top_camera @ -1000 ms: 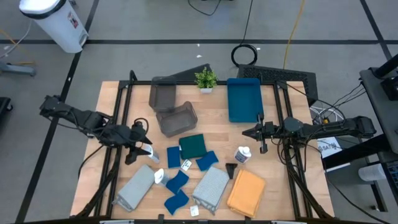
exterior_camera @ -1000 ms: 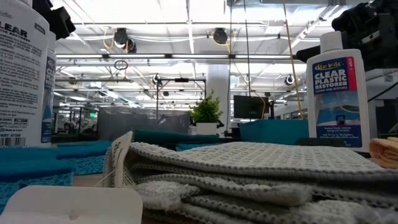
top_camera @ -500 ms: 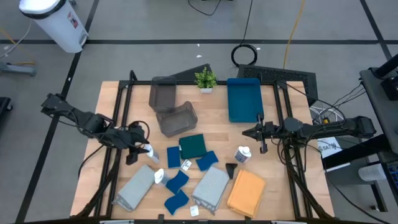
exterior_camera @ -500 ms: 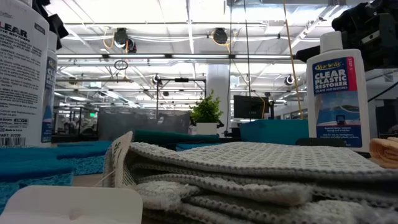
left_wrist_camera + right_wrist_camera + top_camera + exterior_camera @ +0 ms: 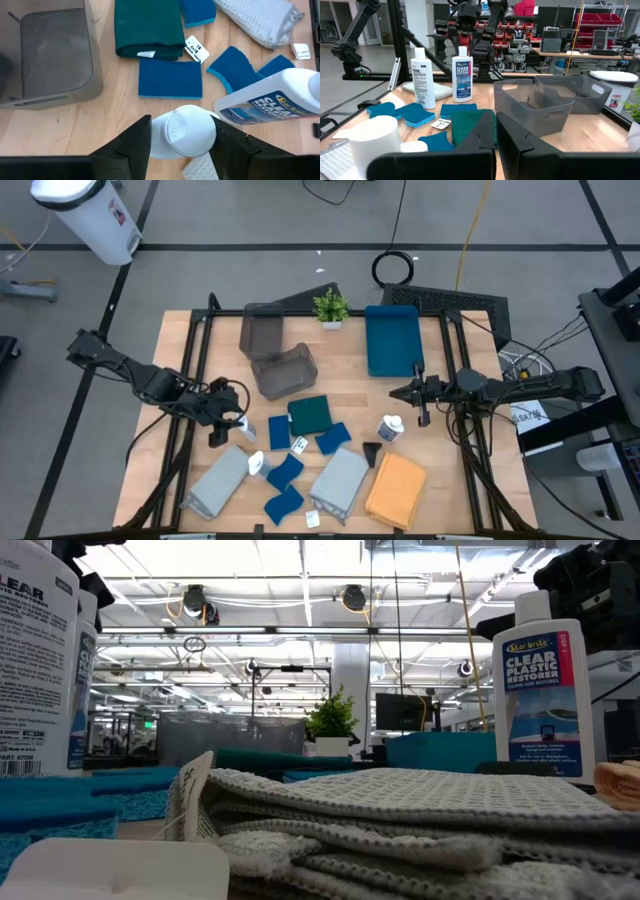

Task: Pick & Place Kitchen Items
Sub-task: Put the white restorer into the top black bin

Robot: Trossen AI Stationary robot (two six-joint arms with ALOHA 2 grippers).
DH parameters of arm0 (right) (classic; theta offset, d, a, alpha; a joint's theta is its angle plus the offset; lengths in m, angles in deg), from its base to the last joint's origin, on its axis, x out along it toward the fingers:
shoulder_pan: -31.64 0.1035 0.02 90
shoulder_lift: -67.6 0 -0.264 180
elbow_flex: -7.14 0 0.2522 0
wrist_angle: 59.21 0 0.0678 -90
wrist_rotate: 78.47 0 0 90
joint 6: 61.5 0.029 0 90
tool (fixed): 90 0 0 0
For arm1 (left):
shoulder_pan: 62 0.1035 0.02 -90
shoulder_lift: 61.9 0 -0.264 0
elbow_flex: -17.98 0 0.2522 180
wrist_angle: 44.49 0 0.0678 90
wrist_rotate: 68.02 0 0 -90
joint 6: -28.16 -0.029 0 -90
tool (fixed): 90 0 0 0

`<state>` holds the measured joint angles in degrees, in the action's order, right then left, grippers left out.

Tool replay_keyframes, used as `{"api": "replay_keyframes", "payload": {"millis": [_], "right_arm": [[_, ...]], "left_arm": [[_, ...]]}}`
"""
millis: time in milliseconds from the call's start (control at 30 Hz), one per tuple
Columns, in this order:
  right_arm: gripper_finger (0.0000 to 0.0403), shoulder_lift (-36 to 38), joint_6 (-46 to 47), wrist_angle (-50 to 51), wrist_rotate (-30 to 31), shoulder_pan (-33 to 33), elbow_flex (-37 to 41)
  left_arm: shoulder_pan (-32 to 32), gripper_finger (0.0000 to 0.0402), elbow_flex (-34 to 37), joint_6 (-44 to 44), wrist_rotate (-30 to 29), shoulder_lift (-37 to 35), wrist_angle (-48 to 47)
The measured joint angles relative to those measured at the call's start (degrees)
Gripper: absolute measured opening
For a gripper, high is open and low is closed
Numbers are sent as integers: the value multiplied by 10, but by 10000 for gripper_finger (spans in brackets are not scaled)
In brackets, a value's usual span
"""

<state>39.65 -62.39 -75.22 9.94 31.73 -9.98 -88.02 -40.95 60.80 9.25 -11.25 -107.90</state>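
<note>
Your left gripper (image 5: 180, 150) sits over an upright white bottle (image 5: 184, 131), one finger on each side of its cap. The fingers are spread and close to the cap, but you cannot tell from these views whether they grip it yet. A second bottle (image 5: 272, 102) stands just beyond one fingertip, and a flat blue sponge (image 5: 170, 78) lies straight ahead of the fingers, with the dark green cloth (image 5: 147, 27) past it.

Your right gripper (image 5: 398, 393) waits off to the side, its fingers (image 5: 479, 145) pressed together with nothing between them.

As for progress, you look to be at the very start. The two grey bins (image 5: 282, 370) hold nothing that shows, and the blue tray (image 5: 392, 340) is bare. Left on the table (image 5: 460, 480) are the third bottle (image 5: 390, 427), the sponges (image 5: 285, 504), the two grey cloths (image 5: 338, 482), the orange cloth (image 5: 396, 490) and the green one. So nearly all the placing looks still ahead of you.
</note>
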Motion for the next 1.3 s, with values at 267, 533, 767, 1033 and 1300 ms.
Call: {"api": "replay_keyframes", "payload": {"millis": [267, 533, 767, 1033, 1300], "right_arm": [[0, 0, 0, 0, 0, 0, 0], [0, 0, 0, 0, 0, 0, 0], [0, 0, 0, 0, 0, 0, 0], [0, 0, 0, 0, 0, 0, 0], [0, 0, 0, 0, 0, 0, 0]], "left_arm": [[0, 128, 0, -23, -11, 0, 0], [0, 120, 1, -5, -44, -4, -4], [1, 120, -3, 13, -81, -14, 0], [16, 120, -4, 55, -92, -35, -4], [42, 120, -4, 54, -105, -35, 3]]}}
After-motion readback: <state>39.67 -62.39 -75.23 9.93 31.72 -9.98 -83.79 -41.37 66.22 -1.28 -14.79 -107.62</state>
